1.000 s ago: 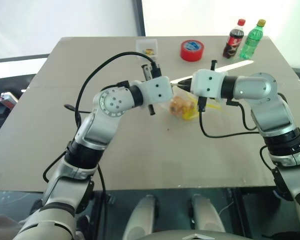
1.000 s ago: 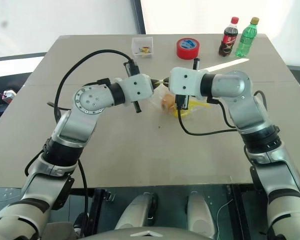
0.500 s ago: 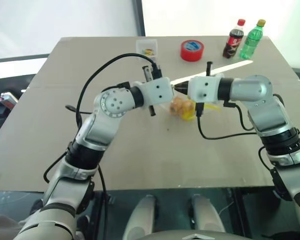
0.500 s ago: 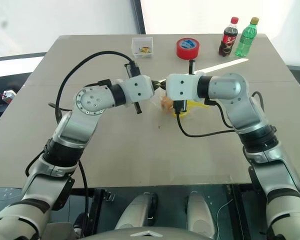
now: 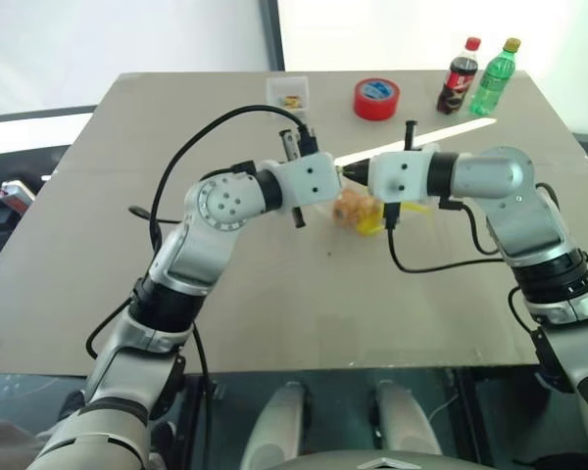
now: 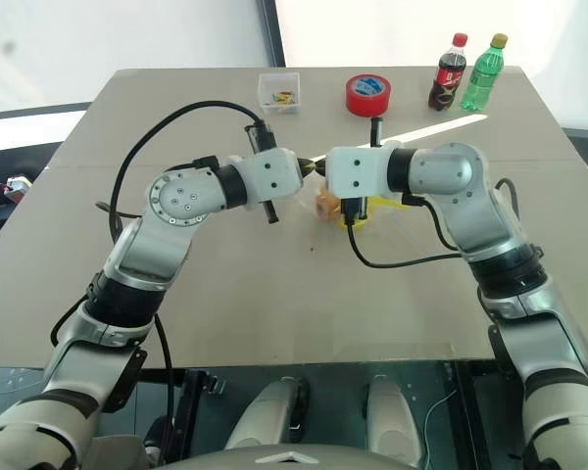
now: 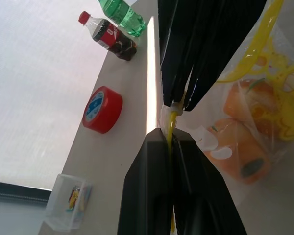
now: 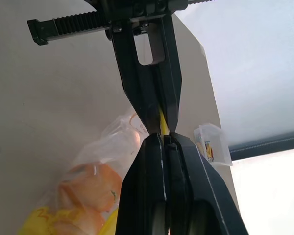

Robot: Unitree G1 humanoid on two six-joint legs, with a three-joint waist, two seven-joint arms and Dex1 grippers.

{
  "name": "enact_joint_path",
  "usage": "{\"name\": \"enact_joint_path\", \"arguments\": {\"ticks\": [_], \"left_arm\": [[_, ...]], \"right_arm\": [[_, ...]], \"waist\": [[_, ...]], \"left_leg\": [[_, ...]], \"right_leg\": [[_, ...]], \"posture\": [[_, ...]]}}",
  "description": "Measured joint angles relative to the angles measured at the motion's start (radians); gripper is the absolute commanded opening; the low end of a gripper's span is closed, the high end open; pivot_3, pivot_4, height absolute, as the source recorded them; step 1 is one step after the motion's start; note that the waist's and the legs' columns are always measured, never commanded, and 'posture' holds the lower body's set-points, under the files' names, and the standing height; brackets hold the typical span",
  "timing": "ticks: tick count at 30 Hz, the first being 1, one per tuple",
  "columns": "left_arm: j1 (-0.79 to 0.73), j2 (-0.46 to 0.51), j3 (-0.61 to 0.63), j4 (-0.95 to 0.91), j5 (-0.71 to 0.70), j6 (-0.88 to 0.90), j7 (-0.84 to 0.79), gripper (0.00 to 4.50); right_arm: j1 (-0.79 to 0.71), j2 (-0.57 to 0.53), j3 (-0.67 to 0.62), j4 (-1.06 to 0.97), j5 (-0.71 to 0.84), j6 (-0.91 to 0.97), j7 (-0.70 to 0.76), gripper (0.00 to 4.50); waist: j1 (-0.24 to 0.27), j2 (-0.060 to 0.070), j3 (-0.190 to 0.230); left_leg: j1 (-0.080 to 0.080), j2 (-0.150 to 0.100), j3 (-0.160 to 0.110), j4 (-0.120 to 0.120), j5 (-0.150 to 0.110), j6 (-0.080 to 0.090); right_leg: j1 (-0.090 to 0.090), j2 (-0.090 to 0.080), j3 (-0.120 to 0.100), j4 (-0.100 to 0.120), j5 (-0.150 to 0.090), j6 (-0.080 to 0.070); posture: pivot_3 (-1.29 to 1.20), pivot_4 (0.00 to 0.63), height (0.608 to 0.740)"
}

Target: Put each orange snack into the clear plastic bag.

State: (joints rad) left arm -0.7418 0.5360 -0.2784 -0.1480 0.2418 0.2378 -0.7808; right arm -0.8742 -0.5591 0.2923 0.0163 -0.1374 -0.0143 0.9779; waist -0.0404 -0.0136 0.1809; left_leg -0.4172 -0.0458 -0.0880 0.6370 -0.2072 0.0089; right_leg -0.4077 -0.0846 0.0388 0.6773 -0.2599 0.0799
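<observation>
The clear plastic bag rests on the table between my two arms, crinkled, with a yellow strip along its top. Two orange snacks lie inside it, one above the other; they also show through the plastic as an orange lump. My left gripper is shut on the yellow strip. My right gripper meets it tip to tip, its fingers pinched together on the same edge of the bag. In the head views the two tips touch right above the bag.
At the table's far edge stand a small clear box, a red tape roll, a cola bottle and a green bottle. Black cables loop from both wrists over the table.
My right gripper has barely moved; its tip already met the left gripper's tip. The left arm has kept still.
</observation>
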Motion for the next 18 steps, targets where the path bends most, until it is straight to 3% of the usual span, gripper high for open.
{"name": "enact_joint_path", "arguments": {"ticks": [10,13,18], "left_arm": [[0.000,-0.002,0.000,0.000,0.002,-0.003,0.000,0.00],[0.000,-0.002,0.000,0.000,0.002,-0.004,0.000,0.00],[0.001,-0.002,0.000,0.000,0.003,-0.005,0.000,0.00]], "right_arm": [[0.000,0.000,0.002,0.007,-0.002,0.003,-0.001,0.89],[0.000,0.000,0.002,0.007,-0.002,0.003,-0.002,0.17],[0.000,-0.001,0.001,0.007,-0.003,0.003,-0.005,0.08]], "waist": [[0.000,0.000,0.000],[0.000,0.000,0.000],[0.000,0.000,0.000]], "left_leg": [[0.000,0.000,0.000,0.000,0.000,0.000],[0.000,0.000,0.000,0.000,0.000,0.000],[0.000,0.000,0.000,0.000,0.000,0.000]], "right_leg": [[0.000,0.000,0.000,0.000,0.000,0.000],[0.000,0.000,0.000,0.000,0.000,0.000],[0.000,0.000,0.000,0.000,0.000,0.000]], "posture": [[0.00,0.150,0.740],[0.00,0.150,0.740],[0.00,0.150,0.740]]}}
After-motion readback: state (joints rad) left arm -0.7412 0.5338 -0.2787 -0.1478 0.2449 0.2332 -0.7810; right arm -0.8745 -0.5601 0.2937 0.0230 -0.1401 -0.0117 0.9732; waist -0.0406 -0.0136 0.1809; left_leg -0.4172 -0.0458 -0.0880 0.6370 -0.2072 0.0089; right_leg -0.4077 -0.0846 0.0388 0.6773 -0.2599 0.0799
